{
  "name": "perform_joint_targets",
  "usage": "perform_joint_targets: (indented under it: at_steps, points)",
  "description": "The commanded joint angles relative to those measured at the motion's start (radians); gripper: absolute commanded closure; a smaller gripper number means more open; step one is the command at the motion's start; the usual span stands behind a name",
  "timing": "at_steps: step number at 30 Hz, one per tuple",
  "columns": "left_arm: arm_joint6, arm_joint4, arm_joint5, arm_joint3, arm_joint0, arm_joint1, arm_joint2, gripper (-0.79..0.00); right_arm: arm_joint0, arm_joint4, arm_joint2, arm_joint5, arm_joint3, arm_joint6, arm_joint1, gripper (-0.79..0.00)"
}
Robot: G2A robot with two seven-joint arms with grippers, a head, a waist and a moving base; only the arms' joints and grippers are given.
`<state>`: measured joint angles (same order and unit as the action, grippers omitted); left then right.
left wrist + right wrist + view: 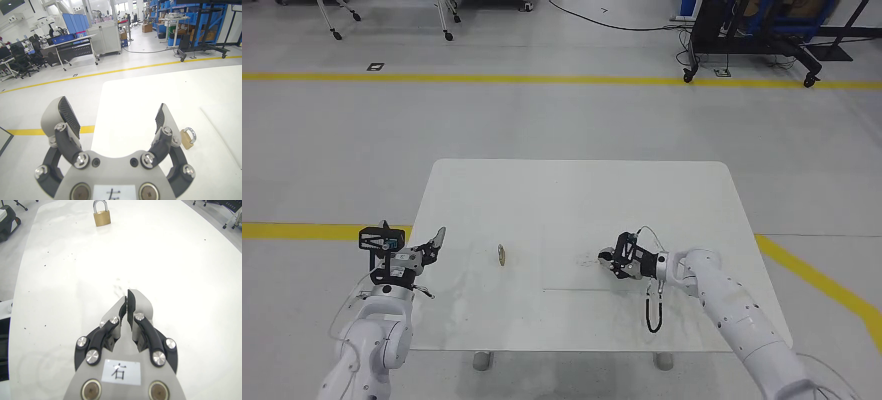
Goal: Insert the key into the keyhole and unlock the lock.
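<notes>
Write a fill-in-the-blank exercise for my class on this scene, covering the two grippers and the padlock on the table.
1. The left gripper is ___, with nothing between its fingers.
2. The right gripper is ___.
3. The padlock rests on the table, nearer the ___ gripper.

Missing words: open; shut; left.

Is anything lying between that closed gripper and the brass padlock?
A thin pale sheet does. It lies on the table between the shut right gripper and the padlock. The open left gripper is on the padlock's other side.
</notes>
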<state>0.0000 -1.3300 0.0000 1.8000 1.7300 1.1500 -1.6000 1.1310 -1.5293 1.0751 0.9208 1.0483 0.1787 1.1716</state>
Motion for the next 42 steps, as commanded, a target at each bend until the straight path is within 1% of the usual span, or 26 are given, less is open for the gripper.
perform_joint_targets:
  at_steps: [1,10,13,16,18,20,23,25,35,37,38,40,42]
  points:
    - [0.0,0.0,0.0,0.0,0.0,0.0,0.0,-0.785,0.001,-0.007,0.0,0.001,0.008,0.008,-0.002,0.0]
    - [0.0,0.0,0.0,0.0,0.0,0.0,0.0,-0.785,0.024,-0.043,0.016,-0.005,0.075,0.024,-0.02,0.0]
    - [0.0,0.0,0.0,0.0,0.0,0.0,0.0,-0.785,0.045,-0.024,0.039,-0.015,0.112,0.041,-0.028,0.0]
    - [0.0,0.0,0.0,0.0,0.0,0.0,0.0,-0.785,0.071,0.06,0.07,-0.007,0.141,0.067,-0.032,0.0]
    - [0.0,0.0,0.0,0.0,0.0,0.0,0.0,-0.785,0.088,0.177,0.092,0.058,0.15,0.119,-0.034,0.0]
    - [0.0,0.0,0.0,0.0,0.0,0.0,0.0,-0.785,0.104,0.27,0.117,0.092,0.163,0.149,-0.037,0.0]
    - [0.0,0.0,0.0,0.0,0.0,0.0,0.0,-0.785,0.138,0.427,0.118,0.092,0.2,0.168,-0.046,0.0]
    - [0.0,0.0,0.0,0.0,0.0,0.0,0.0,-0.785,0.161,0.574,0.113,0.092,0.207,0.156,-0.054,0.0]
    - [0.0,0.0,0.0,0.0,0.0,0.0,0.0,-0.785,0.161,0.574,0.113,0.092,0.207,0.156,-0.054,0.0]
    - [0.01,-0.065,-0.002,0.017,0.003,-0.003,-0.007,-0.785,0.161,0.574,0.113,0.092,0.207,0.156,-0.054,0.0]
    - [0.009,-0.069,0.0,0.033,0.006,-0.002,-0.006,-0.785,0.161,0.574,0.113,0.092,0.207,0.156,-0.054,0.0]
    - [-0.012,0.055,-0.041,0.066,0.009,0.003,0.006,-0.785,0.161,0.574,0.113,0.092,0.207,0.156,-0.054,0.0]
    - [-0.055,0.221,-0.116,0.081,-0.004,0.008,0.021,-0.785,0.161,0.574,0.113,0.092,0.207,0.156,-0.054,0.0]
